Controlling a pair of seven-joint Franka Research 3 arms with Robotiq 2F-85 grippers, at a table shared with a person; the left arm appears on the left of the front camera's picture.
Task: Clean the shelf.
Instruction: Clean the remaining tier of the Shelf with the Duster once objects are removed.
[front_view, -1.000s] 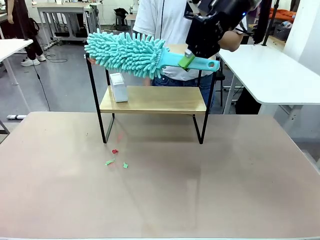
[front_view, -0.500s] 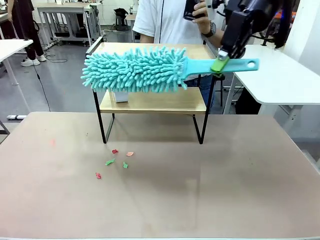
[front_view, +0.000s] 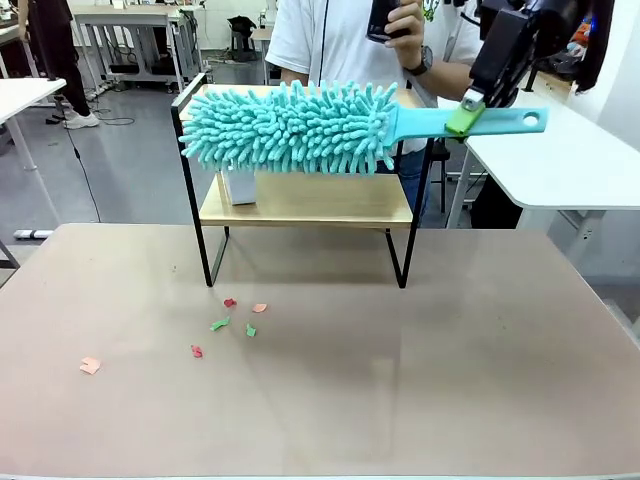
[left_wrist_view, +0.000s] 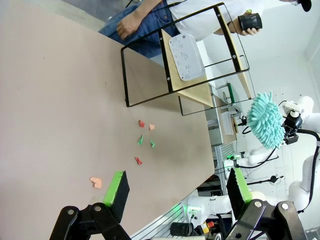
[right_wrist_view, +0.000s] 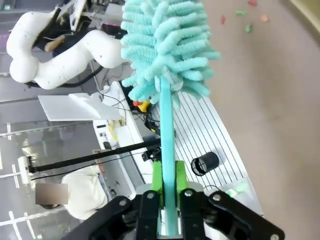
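Nearest, above the near edge of the table (front_view: 420, 400): left gripper (left_wrist_view: 177, 176), jaws wide apart, nothing between the green pads.

On the table top beyond it, left of centre: loose paper scraps (front_view: 219, 324) in red, green and pink, scattered near the front left leg of the rack. One pink scrap (front_view: 90, 366) well apart from the rest, farther left and nearer the camera.

Farther on, mid-table toward the far edge: the shelf (front_view: 305, 205), upright on its four black legs, both wooden boards level. On the lower board, at its left end: a white block (front_view: 237, 185) with socket-like holes on one face.

At top-board height, across the front of the rack: teal duster (front_view: 290, 128), lying level, fluffy head to the left, flat handle running right past the frame. Contact with the top board not clear from the front view; appears to hang just before it.

On the handle, right of the rack: right gripper (front_view: 465, 115), jaws closed on the duster, a green pad on either side of the handle.

Behind the rack, at the far side: a person (front_view: 330, 40) in a white shirt, one hand (front_view: 408, 28) raised at chest height around a dark object (front_view: 382, 18).
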